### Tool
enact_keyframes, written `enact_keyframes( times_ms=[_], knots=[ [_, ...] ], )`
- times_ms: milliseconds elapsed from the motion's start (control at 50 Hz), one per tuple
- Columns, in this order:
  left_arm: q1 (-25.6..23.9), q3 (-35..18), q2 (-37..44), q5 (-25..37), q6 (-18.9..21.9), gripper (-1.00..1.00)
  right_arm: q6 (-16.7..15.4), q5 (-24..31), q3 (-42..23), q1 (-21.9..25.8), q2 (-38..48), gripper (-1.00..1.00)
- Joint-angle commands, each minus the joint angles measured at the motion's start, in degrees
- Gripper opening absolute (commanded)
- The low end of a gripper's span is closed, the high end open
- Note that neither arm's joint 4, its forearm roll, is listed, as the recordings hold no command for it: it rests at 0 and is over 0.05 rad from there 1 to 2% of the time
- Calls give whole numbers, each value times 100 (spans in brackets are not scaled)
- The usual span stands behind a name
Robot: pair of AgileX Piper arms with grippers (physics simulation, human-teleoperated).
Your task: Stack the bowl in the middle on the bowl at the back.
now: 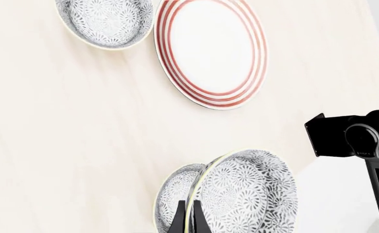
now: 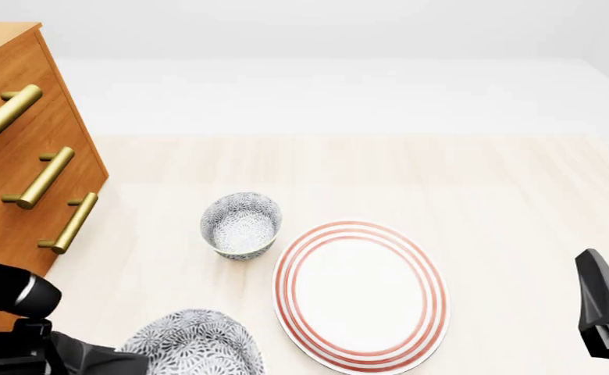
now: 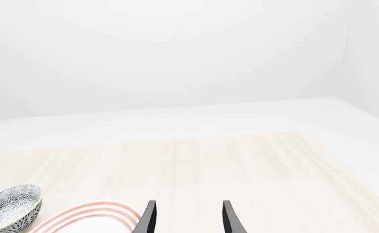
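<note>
1. The only writing that can be read is white lettering, "AGILEX", on the right arm (image 1: 371,145), seen from the left wrist view; it is small and partly cut off at the edge.
2. The left pincer (image 1: 187,218) grips the bowl in the middle (image 1: 248,191) by its rim: the two dark fingertips (image 1: 178,221) stand close together with the rim's edge clamped between them, one inside the bowl and one outside.
3. This wide, grey-flowered bowl is tilted up on edge in the left wrist view, its patterned inside facing the camera.
4. In the front view the same bowl (image 2: 195,344) shows at the near edge, left of centre, open side up toward the camera, just beside the left arm (image 2: 23,328). Whether it touches the surface (image 2: 513,195) I cannot tell.
5. The bowl at the back (image 2: 241,225) stands upright on the surface, farther off than the held bowl and slightly to its right, well apart from it.
6. A white plate with red rings (image 2: 360,293) lies flat just to the right of the back bowl, near but not touching it.
7. The right pincer (image 3: 186,221) is parted, with nothing between its fingers, held over the near right part of the surface beside the plate's edge (image 3: 92,211).
8. A wooden drawer chest with brass handles (image 2: 23,156) stands at the left.
</note>
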Motion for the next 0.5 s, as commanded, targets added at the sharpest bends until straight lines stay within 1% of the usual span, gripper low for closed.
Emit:
enact_keyframes(
  times_ms=[20,200,400,500],
  knots=[
    [-190,301,58,-268,-64,-100,10,-1,-2,-2,0,100],
    [-382,568,257,-625,-132,-100,22,-2,-3,-3,0,100],
    [-588,854,303,-807,-286,-100,29,-7,-1,-2,-1,100],
    [-595,1020,267,-846,-320,-100,27,-7,-1,1,-1,100]
  ],
)
